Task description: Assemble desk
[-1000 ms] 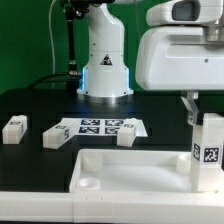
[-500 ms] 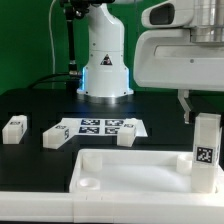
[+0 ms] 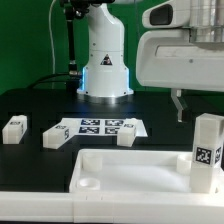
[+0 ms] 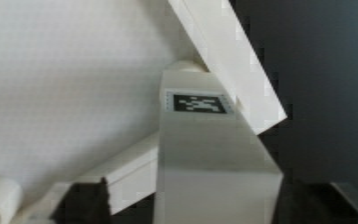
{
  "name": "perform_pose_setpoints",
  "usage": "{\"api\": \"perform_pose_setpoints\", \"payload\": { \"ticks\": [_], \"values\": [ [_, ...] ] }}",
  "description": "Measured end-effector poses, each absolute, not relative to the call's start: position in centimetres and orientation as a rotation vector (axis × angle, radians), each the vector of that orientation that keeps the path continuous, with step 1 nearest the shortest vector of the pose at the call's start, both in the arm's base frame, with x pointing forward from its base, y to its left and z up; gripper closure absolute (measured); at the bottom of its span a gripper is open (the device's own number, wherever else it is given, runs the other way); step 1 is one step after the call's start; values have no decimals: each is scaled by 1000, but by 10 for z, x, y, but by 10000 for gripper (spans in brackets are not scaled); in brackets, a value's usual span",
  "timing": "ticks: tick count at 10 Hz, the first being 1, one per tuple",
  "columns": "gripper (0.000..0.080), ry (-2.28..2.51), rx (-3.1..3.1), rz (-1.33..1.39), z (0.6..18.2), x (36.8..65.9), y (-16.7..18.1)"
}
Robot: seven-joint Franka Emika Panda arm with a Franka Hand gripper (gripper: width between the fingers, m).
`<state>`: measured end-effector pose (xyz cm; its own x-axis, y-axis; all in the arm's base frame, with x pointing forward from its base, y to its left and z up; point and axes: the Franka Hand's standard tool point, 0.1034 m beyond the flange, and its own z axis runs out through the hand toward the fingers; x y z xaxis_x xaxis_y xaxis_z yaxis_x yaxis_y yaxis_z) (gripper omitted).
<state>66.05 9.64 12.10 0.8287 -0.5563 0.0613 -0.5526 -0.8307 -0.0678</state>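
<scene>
L to R, ext. view: you've got 3 loose legs lying beyond the tabletop (image 3: 120, 157)'s far rim. First leg (image 3: 14, 128) is past its left end, then second leg (image 3: 55, 135) and third leg (image 3: 127, 135). The marker board (image 3: 100, 126) is also beyond that rim, arm base (image 3: 105, 60) further back. Fourth leg (image 3: 208, 150) stands upright at the tabletop's right corner. Wrist points straight down over it. Gripper (image 3: 207, 117) straddles its top, jaws parted, visible finger (image 3: 180, 106) clear of the leg, gripping nothing.
</scene>
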Motion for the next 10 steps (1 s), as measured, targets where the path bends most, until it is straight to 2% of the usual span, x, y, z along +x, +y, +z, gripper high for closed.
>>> {"api": "perform_pose_setpoints", "payload": {
  "ticks": [1, 2, 5, 10],
  "values": [
    [189, 828, -2982, -118, 121, 660, 98],
    [162, 583, -3047, -125, 122, 660, 98],
    [152, -62, -3130, -139, 122, 661, 97],
    [151, -669, -3087, -143, 122, 661, 96]
  ]
}}
